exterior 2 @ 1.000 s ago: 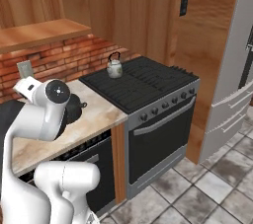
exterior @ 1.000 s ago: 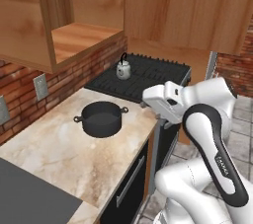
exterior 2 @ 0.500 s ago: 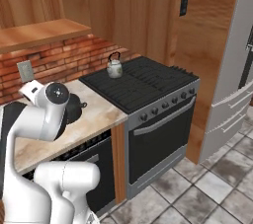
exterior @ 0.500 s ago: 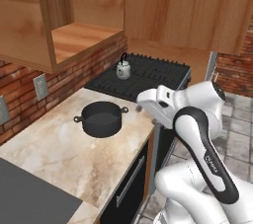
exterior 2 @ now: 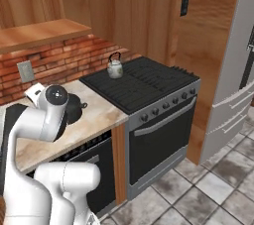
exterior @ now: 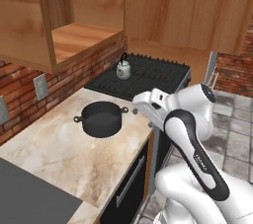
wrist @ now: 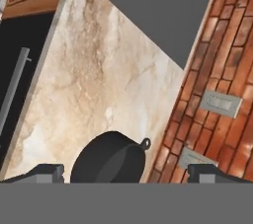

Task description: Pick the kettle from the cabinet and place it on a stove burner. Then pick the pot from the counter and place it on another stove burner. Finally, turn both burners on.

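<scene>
The dark pot (exterior: 101, 118) stands on the beige marble counter (exterior: 59, 154), left of the stove. On the black cooktop (exterior: 148, 77) the small whitish kettle (exterior: 123, 70) sits over a back burner, near the brick wall. Above the counter hangs the wooden cabinet (exterior: 74, 35), with its shelf bare. My gripper (exterior: 141, 103) hovers just right of the pot, over the counter's front edge. In the hand view the gripper (wrist: 126, 173) is open, its fingertips (wrist: 45, 172) wide apart, and the pot (wrist: 111, 161) lies below and between them. My arm partly hides the pot (exterior 2: 75, 110) in the right base view.
A dark grey flat panel (exterior: 29, 188) lies on the counter to the pot's left. Wall outlets (exterior: 39, 86) sit in the brick backsplash. Steel knobs (exterior 2: 168, 105) line the stove front, and a steel fridge (exterior 2: 233, 70) stands to the right.
My hand has swung left from over the stove's edge to the pot's side. Pot and kettle have stayed in place, and the jaws have stayed wide.
</scene>
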